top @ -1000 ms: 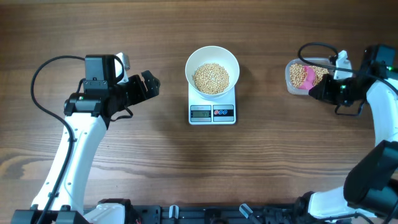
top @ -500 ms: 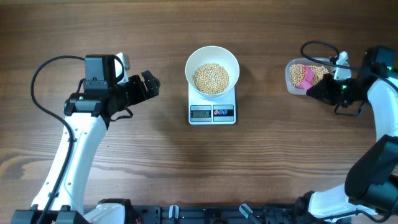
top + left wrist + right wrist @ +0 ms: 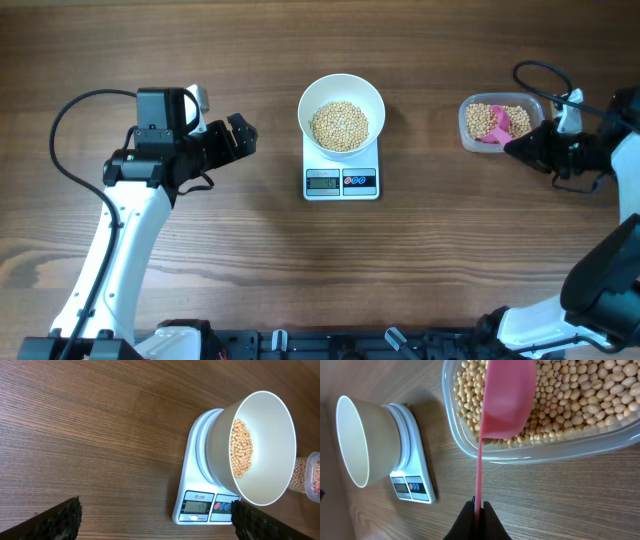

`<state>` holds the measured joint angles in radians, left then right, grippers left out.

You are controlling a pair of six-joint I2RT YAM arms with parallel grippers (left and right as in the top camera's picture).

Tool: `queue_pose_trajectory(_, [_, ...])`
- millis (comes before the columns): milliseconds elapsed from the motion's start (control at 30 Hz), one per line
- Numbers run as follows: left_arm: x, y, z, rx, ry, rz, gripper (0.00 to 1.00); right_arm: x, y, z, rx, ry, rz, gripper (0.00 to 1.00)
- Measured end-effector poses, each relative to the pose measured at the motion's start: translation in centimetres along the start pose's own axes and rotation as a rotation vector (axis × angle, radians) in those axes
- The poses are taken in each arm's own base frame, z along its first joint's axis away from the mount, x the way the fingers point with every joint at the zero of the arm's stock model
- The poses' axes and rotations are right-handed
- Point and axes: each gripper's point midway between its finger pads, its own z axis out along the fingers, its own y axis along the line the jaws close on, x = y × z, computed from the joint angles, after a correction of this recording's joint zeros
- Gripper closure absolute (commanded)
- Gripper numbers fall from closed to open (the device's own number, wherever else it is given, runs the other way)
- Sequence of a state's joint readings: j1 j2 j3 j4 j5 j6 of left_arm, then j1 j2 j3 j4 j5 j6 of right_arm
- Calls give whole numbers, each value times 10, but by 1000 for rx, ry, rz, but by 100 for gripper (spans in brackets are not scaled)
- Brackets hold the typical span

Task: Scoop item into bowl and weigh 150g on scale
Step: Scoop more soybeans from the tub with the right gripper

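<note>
Overhead: right fingers, pinching handle of pink scoop in tub, withdrawn toward tabletop's right edge. Left fingers spread, unmoved. Bowl of beans on scale.

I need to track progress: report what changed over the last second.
The right gripper, shut on the scoop handle, drew back to the right and pulled the scoop slightly that way inside the tub. Nothing was taken hold of or let go. The left gripper is open and has not moved. The bowl, beans and scale are as they were.
</note>
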<state>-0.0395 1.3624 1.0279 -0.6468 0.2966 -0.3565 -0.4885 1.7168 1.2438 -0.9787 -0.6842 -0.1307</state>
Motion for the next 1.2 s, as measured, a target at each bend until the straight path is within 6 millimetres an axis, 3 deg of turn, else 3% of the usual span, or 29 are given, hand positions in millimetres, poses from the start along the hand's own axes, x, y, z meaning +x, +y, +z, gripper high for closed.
queue_pose_trajectory(400, [3, 1, 0, -6, 13, -4, 0, -2, -5, -7, -19, -22, 29, 96])
queue_pose_trajectory(800, [5, 2, 0, -9, 20, -7, 0, -5, -15, -30, -109, -84, 108, 96])
queue_pose_trajectory(1200, [5, 2, 0, -9, 20, -7, 0, -1, -12, -42, -188, -106, 111, 96])
